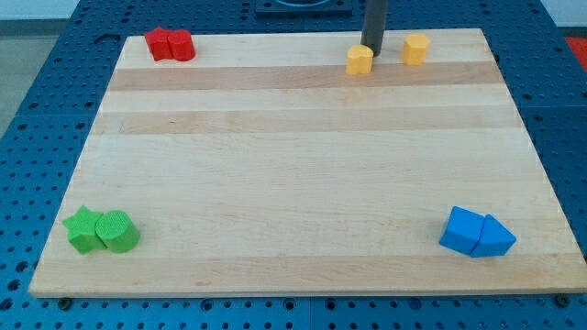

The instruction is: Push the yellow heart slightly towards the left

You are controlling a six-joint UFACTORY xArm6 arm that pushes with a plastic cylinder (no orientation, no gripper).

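Two yellow blocks sit near the board's top edge. The left one (359,60) looks like the heart. The right one (415,49) looks like a hexagon. My tip (371,49) comes down from the view's top. It stands at the upper right corner of the yellow heart, touching it or nearly so. The hexagon is a short way to the tip's right, apart from it.
A red star (160,43) and a red cylinder (182,45) touch at the top left. A green star (83,228) and a green cylinder (116,230) touch at the bottom left. A blue cube (461,229) and a blue triangle (496,238) touch at the bottom right. The wooden board (293,165) lies on a blue pegboard.
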